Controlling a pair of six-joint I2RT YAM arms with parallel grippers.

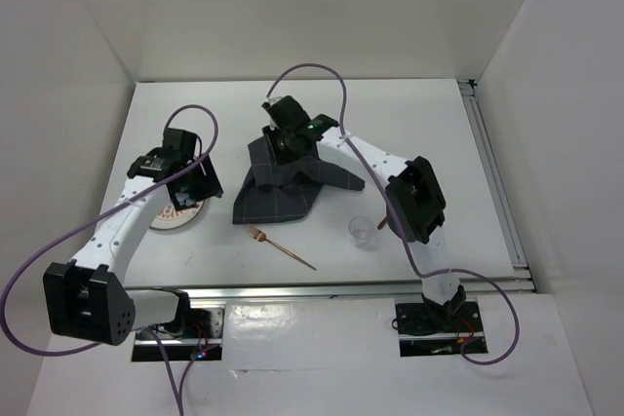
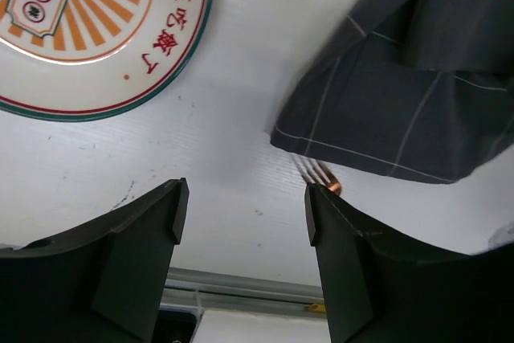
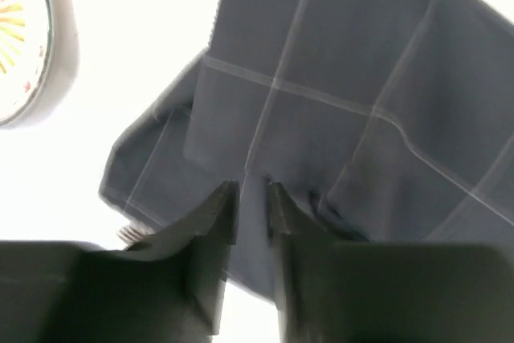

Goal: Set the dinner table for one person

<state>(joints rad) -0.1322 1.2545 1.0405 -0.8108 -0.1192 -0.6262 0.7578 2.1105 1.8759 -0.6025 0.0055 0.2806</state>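
Observation:
The dinner table (image 1: 429, 124) is a white top with metal rails. A dark grey checked cloth (image 1: 278, 197) lies crumpled at its middle. My right gripper (image 1: 281, 148) comes down on the cloth's far part; in the right wrist view the gripper (image 3: 251, 190) has its jaws nearly together above the cloth (image 3: 361, 78). A white plate (image 1: 180, 216) with orange rays and red characters sits at the left. My left gripper (image 1: 190, 192) hovers over its right rim; in the left wrist view the gripper (image 2: 245, 198) is open and holds nothing, with the plate (image 2: 80, 38) beyond it.
A copper fork (image 1: 283, 246) lies in front of the cloth, tines toward it; the tines (image 2: 320, 173) peek out by my left gripper's right finger. A small clear cup (image 1: 363, 231) stands right of the fork. A metal rail (image 1: 492, 182) lines the right edge, and white walls enclose the table.

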